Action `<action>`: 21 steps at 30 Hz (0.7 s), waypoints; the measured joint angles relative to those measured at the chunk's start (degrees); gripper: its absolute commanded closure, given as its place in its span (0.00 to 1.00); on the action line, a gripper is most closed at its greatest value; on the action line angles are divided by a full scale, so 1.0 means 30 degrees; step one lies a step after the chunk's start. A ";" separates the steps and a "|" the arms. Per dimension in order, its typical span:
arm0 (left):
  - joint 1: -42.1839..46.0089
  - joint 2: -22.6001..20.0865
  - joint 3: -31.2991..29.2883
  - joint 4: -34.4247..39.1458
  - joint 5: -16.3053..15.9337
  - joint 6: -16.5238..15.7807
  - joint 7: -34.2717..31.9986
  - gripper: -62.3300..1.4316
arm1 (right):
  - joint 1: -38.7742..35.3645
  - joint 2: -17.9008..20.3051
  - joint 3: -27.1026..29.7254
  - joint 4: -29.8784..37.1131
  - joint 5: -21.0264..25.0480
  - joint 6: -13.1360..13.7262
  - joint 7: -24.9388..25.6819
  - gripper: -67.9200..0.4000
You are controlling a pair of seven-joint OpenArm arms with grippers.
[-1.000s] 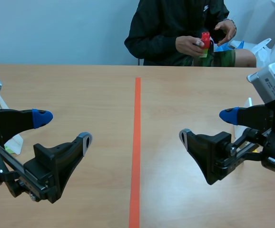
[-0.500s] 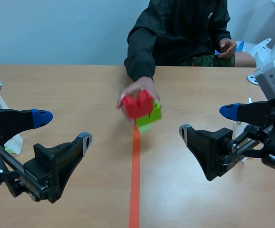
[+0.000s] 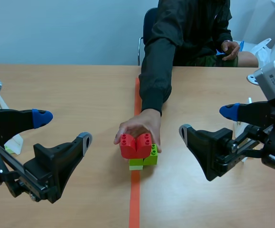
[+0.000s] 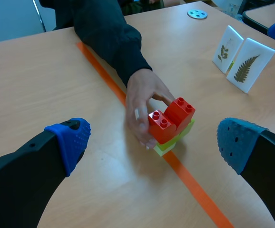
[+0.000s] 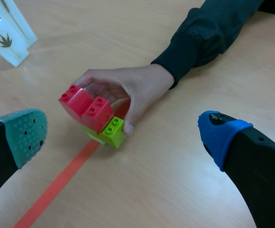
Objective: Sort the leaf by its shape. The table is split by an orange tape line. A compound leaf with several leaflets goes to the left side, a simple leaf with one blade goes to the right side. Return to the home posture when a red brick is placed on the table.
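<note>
Looking across the scene view, we see a pale wooden table [image 3: 80, 85] before a light blue wall [image 3: 56, 28], with an orange tape line [image 3: 134, 204] running up the middle. Since the earlier frame, the person's hand [image 3: 140, 127] has come down from mid-air and now rests the red brick [image 3: 135, 145], stacked on green bricks [image 3: 144, 161], on the tape at centre. The left gripper [image 3: 65, 128] at lower left and the right gripper [image 3: 206, 124] at right both gape wide, holding nothing.

From the left wrist view, a fern card [image 4: 246, 65] and a sprig card [image 4: 224, 49] stand upright side by side, beyond the brick and well apart from it.

From the right wrist view, a palmate-leaf card [image 5: 6, 42] stands beyond the brick, well apart.
</note>
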 measured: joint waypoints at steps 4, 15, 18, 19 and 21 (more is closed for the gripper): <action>0.0000 0.0000 0.0000 0.0000 0.0000 0.0000 0.0000 0.08 | 0.0000 0.0000 0.0000 0.0000 0.0000 0.0000 0.0000 0.00; 0.0000 0.0000 0.0000 0.0000 0.0000 0.0000 0.0000 0.08 | 0.0000 0.0000 0.0000 0.0000 0.0000 -0.0481 0.0000 0.00; 0.0000 0.0000 0.0000 0.0000 0.0000 0.0007 0.0000 0.08 | 0.0000 0.0000 0.0000 0.0000 0.0000 -0.0481 0.0000 0.00; 0.0000 0.0000 0.0000 0.0000 0.0000 0.0000 0.0000 0.08 | 0.0000 0.0000 0.0000 0.0000 0.0000 -0.0481 0.0000 0.00; 0.0000 0.0000 0.0000 0.0000 0.0000 0.0000 0.0000 0.08 | 0.0000 0.0000 0.0000 0.0000 0.0000 -0.0481 0.0000 0.00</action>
